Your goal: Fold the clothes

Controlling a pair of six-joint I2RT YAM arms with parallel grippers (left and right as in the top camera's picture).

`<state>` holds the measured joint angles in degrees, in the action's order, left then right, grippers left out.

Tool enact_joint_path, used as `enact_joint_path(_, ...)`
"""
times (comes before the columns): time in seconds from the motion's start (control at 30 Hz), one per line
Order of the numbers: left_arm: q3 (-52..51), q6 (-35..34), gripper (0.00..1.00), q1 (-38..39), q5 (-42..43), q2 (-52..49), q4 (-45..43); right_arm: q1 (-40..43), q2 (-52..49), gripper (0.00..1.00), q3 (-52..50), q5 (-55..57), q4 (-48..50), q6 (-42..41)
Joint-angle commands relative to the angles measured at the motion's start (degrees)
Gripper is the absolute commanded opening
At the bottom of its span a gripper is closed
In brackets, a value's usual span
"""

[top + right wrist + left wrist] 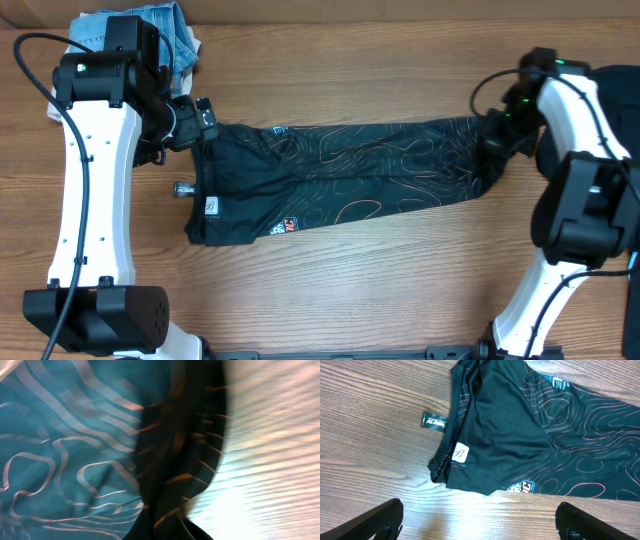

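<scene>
Clothes (340, 180) lie stretched flat across a brown wood-grain table (350, 290).

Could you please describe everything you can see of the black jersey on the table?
The jersey is thin black fabric printed with fine orange contour lines, with a white logo patch and a black label near its hem. It lies flat and stretched lengthwise on the wooden table, in overlapping layers. The right pincer is shut on one bunched end; the open left pincer hovers by the other.
</scene>
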<state>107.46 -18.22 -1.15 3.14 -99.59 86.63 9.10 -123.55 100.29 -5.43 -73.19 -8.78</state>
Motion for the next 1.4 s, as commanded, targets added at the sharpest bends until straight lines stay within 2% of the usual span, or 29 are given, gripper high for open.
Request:
enact_joint_path(0.0, 0.63, -0.26, 1.0, 0.09, -0.52, 0.5, -0.07, -4.59, -0.22, 0.04, 1.42, 0.5, -0.26, -0.48)
enact_joint_path(0.57, 0.63, -0.24, 1.0, 0.09, -0.55, 0.5, -0.07, -18.69, -0.22, 0.04, 1.42, 0.5, -5.81, -1.31)
enact_joint_path(1.37, 0.63, -0.24, 1.0, 0.09, -0.55, 0.5, 0.0, -30.45, -0.22, 0.04, 1.29, 0.04, -6.82, -1.88)
